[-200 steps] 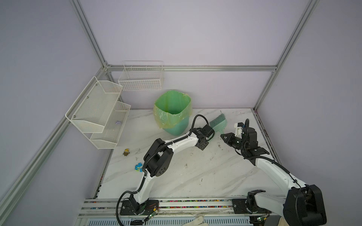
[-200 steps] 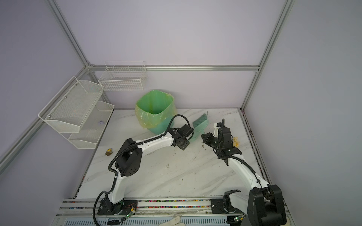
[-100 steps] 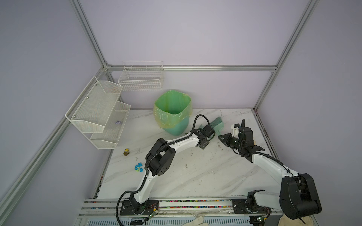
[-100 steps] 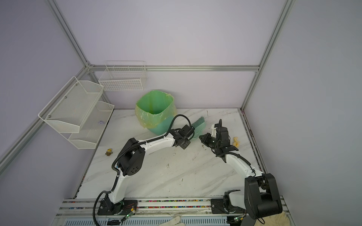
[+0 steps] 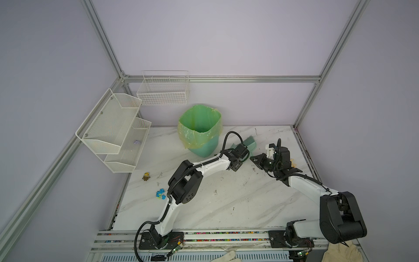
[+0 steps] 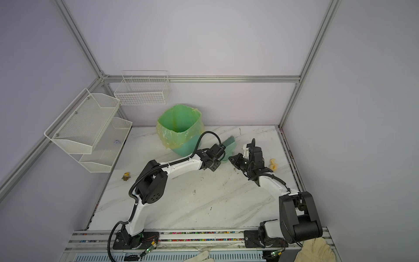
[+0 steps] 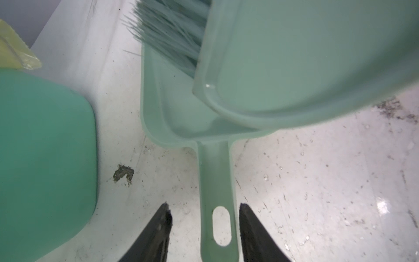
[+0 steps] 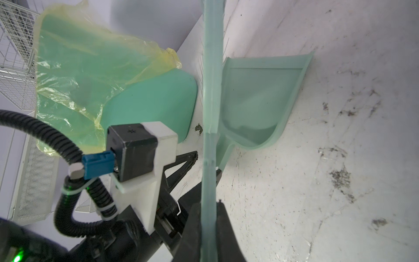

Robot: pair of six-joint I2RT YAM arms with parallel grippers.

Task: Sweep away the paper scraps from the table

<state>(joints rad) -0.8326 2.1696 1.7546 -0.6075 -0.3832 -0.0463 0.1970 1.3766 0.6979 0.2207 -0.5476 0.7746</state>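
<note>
The white marble bench [image 5: 226, 204] carries a teal bin [image 5: 205, 148] lined with a green bag at its far side, near the back wall. White wire shelves [image 5: 113, 127] hang on the left wall. A pale green dustpan [image 7: 172, 108] lies flat on the bench just beside the bin. The left pincer [image 7: 203, 209] stands part-way open, a finger on each side of the dustpan's handle, with a clear gap on one side. The right pincer [image 8: 208, 211] is clamped on a matching brush [image 8: 210, 90], whose bristles hang over the dustpan. The paper scraps [image 5: 160, 194], a small blue and green cluster, lie near the bench's left edge, well apart from the dustpan. A yellow toy figure [image 5: 146, 176] stands near them.
</note>
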